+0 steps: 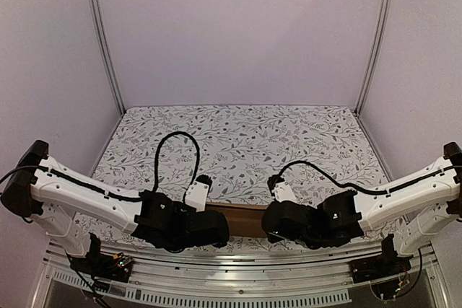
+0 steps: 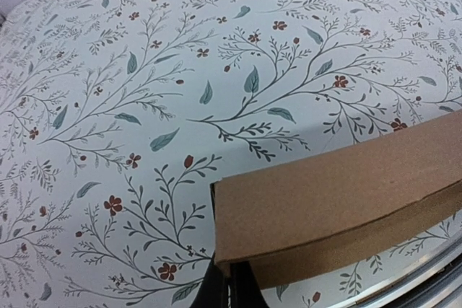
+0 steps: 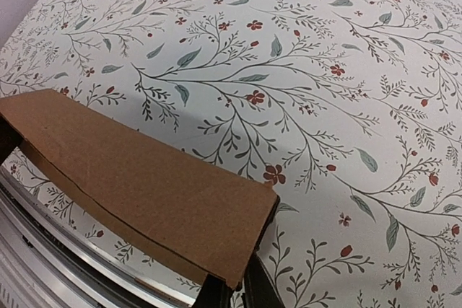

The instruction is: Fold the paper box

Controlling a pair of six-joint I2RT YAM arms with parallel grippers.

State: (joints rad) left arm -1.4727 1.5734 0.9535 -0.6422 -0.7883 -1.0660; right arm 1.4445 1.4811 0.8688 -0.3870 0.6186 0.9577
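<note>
The paper box is a flat, oblong piece of plain brown cardboard, held level between my two arms near the table's front edge. In the left wrist view its left end shows a top panel and a folded front side. My left gripper is shut on the lower corner there. In the right wrist view the box stretches away to the left, and my right gripper pinches its near corner between two dark fingers. From above, both grippers are mostly hidden under their black wrists.
A floral-print cloth covers the table. A metal rail runs along the front edge, right below the box. Pale walls with upright metal posts close in the sides and back. Black cables loop over both arms.
</note>
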